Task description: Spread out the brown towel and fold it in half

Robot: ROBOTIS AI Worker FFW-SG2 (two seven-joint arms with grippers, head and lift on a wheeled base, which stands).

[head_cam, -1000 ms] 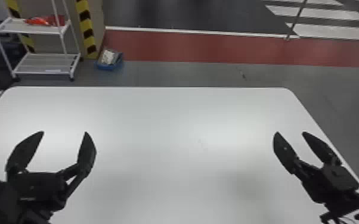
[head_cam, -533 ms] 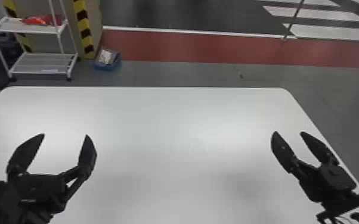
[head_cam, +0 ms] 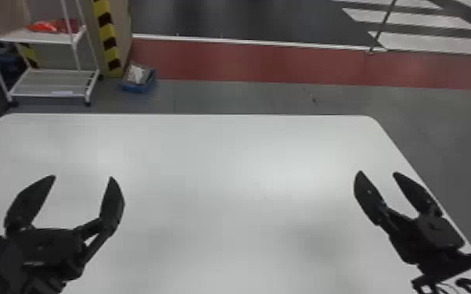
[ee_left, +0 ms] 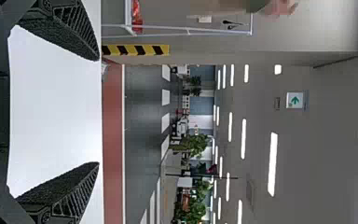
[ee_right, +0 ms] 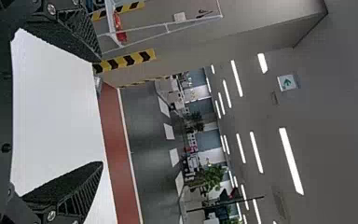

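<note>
1. Far left, beyond the table: a white metal rack with two shelves [head_cam: 47,83]. A bright red item [head_cam: 47,26] lies on the upper shelf.
2. Left, over the near part of the table: the black left gripper with two flat, pointed fingers [head_cam: 83,177]. The claw is spread wide, with nothing between the fingertips; in the left wrist view, the pair of the left gripper [ee_left: 99,111] likewise stands well apart, the white surface between them.
3. Left, behind the table: a vertical yellow-and-black striped band [head_cam: 107,39] beside the rack and, on the grey floor, a small blue open box [head_cam: 139,86] with pale contents.
4. Centre: a broad white table with rounded far corners [head_cam: 207,156]. The location of the brown towel cannot be told.
5. Centre to right, background: a dull red floor strip [head_cam: 285,64] bordered by a white line, with a thin upright pole [head_cam: 383,27] at its far side.
6. Right, over the table near its right edge: the black right gripper, also two-fingered [head_cam: 377,172]. Its claw is wide and empty; in the right wrist view, the fingers of the right gripper [ee_right: 101,111] stand well apart.
</note>
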